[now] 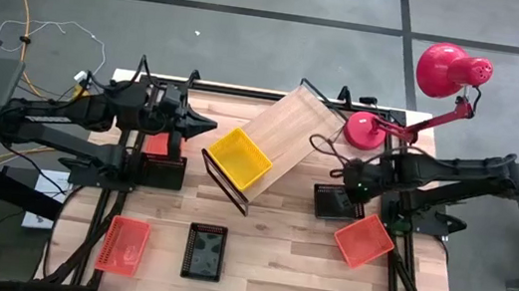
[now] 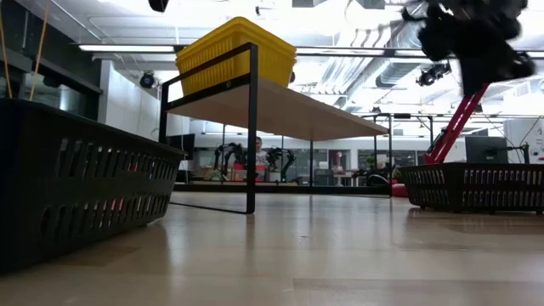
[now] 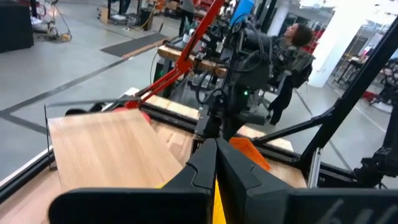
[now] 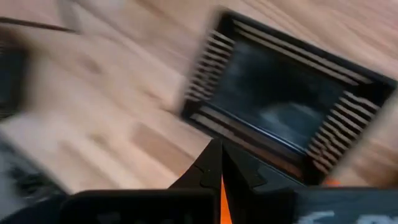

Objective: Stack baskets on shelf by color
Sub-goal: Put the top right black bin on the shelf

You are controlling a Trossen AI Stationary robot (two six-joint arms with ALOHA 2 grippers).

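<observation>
A yellow basket (image 1: 238, 158) (image 2: 238, 55) sits on the near-left end of the light-wood shelf (image 1: 287, 129) (image 2: 289, 110). My left gripper (image 1: 210, 125) (image 3: 216, 149) hovers shut just beyond the basket's far-left corner, touching nothing. My right gripper (image 1: 360, 186) (image 4: 221, 152) is shut and hangs in the air above a black basket (image 1: 336, 203) (image 4: 286, 112) (image 2: 472, 187) that rests on the table. An orange basket (image 1: 363, 242) lies beside that black one, toward the near edge. Another black basket (image 1: 161, 168) stands under the left arm with some orange showing beside it.
An orange basket (image 1: 123, 245) and a black basket (image 1: 204, 251) (image 2: 76, 187) lie near the table's near edge. A red lamp (image 1: 372, 130) stands at the far right, its arm reaching out beyond the right arm. A person (image 3: 295, 56) shows in the room beyond.
</observation>
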